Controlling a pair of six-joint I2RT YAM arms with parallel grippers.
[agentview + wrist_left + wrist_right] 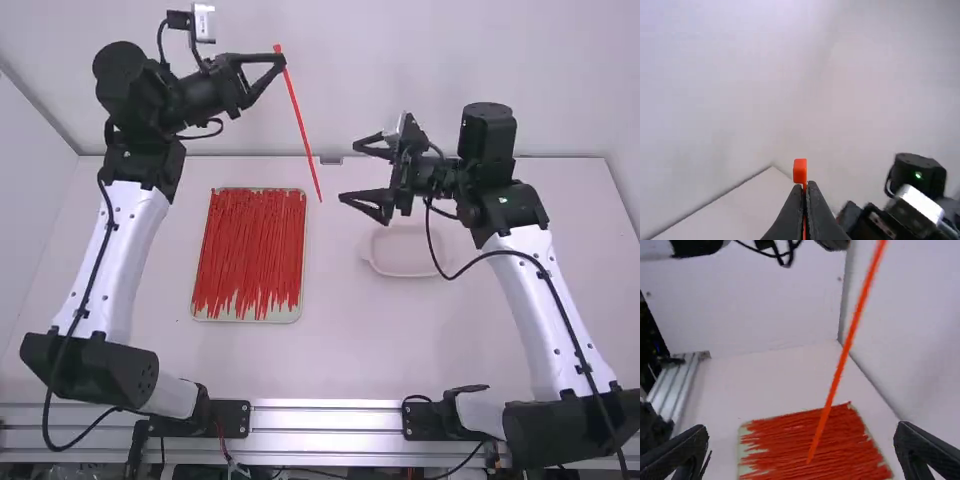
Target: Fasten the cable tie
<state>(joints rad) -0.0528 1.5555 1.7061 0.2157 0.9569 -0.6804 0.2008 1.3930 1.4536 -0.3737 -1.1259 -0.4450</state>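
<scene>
My left gripper (281, 62) is raised high at the back of the table and is shut on a red cable tie (300, 125) near its head end. The square head (800, 170) pokes out just past the closed fingertips (805, 192). The strap hangs down and to the right, its tail ending above the tray's right side. My right gripper (367, 172) stands open in the air right of the tail, fingers spread wide and pointing left. The strap (846, 350) hangs ahead of that gripper's spread fingers (923, 450), apart from them.
A tray (251, 254) heaped with several red cable ties (815, 445) lies left of the middle. A white shallow dish (405, 252) sits under the right arm. A metal rail runs along the table's front edge.
</scene>
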